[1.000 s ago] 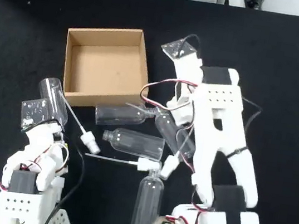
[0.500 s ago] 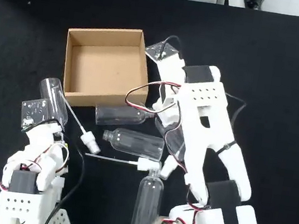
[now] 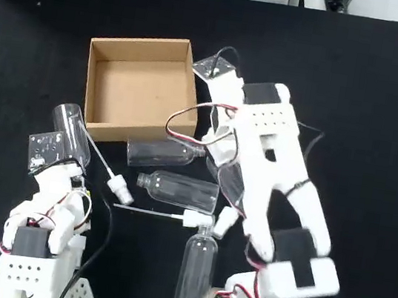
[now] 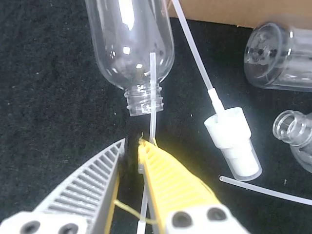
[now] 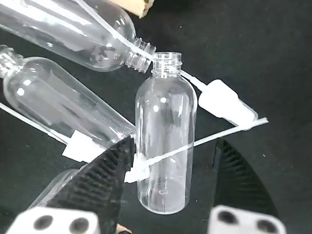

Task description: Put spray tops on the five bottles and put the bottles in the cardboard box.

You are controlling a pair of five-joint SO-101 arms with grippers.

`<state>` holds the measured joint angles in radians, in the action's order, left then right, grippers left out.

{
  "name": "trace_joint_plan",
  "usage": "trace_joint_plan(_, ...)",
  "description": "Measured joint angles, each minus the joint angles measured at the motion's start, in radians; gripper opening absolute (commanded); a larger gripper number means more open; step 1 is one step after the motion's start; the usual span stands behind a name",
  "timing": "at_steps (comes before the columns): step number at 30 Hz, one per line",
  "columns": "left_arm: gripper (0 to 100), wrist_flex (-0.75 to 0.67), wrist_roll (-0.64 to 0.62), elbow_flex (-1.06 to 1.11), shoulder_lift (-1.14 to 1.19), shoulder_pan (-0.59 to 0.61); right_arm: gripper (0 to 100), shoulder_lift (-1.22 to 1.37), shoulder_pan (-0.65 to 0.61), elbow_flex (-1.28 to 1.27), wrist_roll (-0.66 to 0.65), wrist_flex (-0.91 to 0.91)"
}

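fingers [image 5: 105,180] spread astride bottle [image 5: 165,131], r gripper [image 5: 174,142]

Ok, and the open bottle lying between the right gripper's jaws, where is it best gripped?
Mid-body on the bottle, from above: it lies flat, its straight sides facing the open right gripper. Leave the neck free for capping. A dip tube crosses it and might get pinched.

5 bottles [image 3: 178,190]: clear glossy plastic, smooth. Spray tops [image 4: 233,141]: white matt plastic w/ thin translucent tubes. Cardboard box [image 3: 141,88]: brown, matt paper board. Desk [image 3: 385,109]: black matt cloth. Right pincer [image 5: 174,142]: black ribbed plastic.
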<state>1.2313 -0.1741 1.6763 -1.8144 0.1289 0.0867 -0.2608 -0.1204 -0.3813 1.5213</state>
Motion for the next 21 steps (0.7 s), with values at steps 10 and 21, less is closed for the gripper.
trace_joint_plan(10, 4, 0.000, 0.000, 0.000, 0.000, 0.000, 23.5, 0.235, 0.000, 0.239, 0.000, 0.115)
trace_joint_plan(21, 4, 0.000, 0.000, 0.000, 0.000, 0.000, 23.5, 0.407, 0.000, 0.431, 0.000, 0.187)
